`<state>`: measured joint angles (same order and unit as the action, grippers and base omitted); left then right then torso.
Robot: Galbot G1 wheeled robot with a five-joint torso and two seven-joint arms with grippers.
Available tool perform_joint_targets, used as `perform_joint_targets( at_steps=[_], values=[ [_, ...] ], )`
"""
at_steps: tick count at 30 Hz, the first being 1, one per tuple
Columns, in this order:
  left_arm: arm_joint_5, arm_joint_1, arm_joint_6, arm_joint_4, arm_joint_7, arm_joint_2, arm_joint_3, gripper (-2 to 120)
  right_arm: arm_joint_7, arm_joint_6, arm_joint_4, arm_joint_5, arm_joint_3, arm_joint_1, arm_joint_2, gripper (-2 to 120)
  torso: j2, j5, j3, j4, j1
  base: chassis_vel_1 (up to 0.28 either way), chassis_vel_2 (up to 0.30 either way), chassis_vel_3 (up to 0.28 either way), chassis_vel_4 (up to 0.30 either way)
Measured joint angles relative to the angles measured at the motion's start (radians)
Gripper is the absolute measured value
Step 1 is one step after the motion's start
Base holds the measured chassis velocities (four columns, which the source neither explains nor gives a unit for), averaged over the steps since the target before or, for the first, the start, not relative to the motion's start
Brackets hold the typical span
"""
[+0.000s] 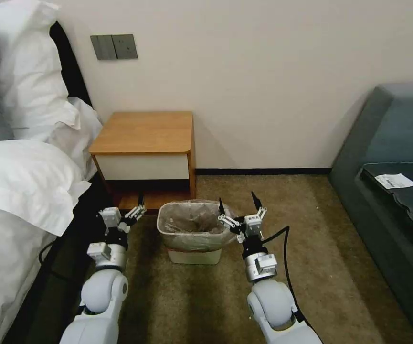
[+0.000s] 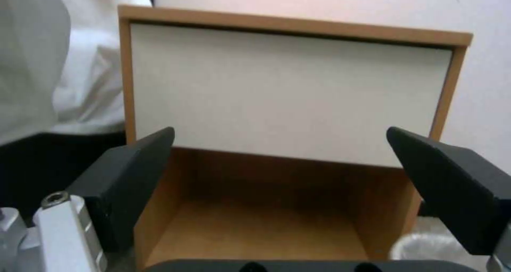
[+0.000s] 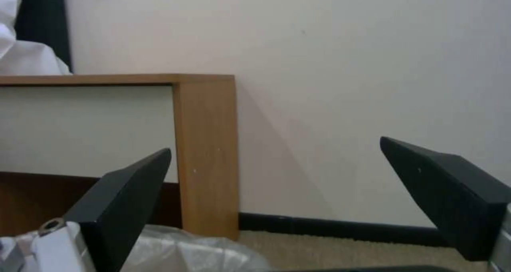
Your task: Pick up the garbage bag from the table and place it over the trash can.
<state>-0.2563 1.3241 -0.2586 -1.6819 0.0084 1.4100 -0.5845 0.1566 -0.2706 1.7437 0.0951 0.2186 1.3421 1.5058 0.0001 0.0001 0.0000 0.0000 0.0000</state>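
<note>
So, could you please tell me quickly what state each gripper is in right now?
Left gripper: open, holding nothing, beside the trash can.
Right gripper: open, holding nothing, at the garbage bag lining the can.

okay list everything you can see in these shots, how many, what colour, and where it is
garbage bag: one, greyish-clear, lining the trash can, draped over its rim
trash can: one, cream-white, on the carpet in front of the table
table: one, orange-brown with white drawer front, against the wall beside the bed
bed: one, white linen and pillows, on the robot's left
wall switches: one grey panel, on the wall above the table
sofa: one, dark teal, on the robot's right
paper slip: one, white, on the sofa
left gripper: open, left of the trash can
right gripper: open, at the trash can's right rim
</note>
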Motion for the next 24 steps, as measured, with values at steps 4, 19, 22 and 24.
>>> perform_joint_targets(
  at_steps=[4,19,22,24],
  values=[
    [-0.007,0.003,-0.005,0.008,0.023,0.012,0.000,99,0.002,-0.005,-0.004,0.005,0.011,-0.001,0.012,100,0.000,-0.0007,0.000,0.0000,0.000,0.000,0.000,0.000,0.000],
    [-0.013,0.004,0.002,0.007,0.029,0.015,-0.002,97,0.003,-0.003,0.001,0.006,0.014,-0.002,0.015,100,0.000,-0.0002,0.000,0.0000,0.000,0.000,0.000,0.000,0.000],
    [-0.013,0.004,0.002,0.007,0.029,0.015,-0.002,97,0.003,-0.003,0.001,0.006,0.014,-0.003,0.015,100,0.000,-0.0002,0.000,0.0000,0.000,0.000,0.000,0.000,0.000],
    [-0.013,0.004,0.003,0.006,0.028,0.015,-0.002,97,0.003,-0.002,0.002,0.006,0.013,-0.003,0.015,100,0.000,-0.0002,0.000,0.0000,0.000,0.000,0.000,0.000,0.000]
  ],
)
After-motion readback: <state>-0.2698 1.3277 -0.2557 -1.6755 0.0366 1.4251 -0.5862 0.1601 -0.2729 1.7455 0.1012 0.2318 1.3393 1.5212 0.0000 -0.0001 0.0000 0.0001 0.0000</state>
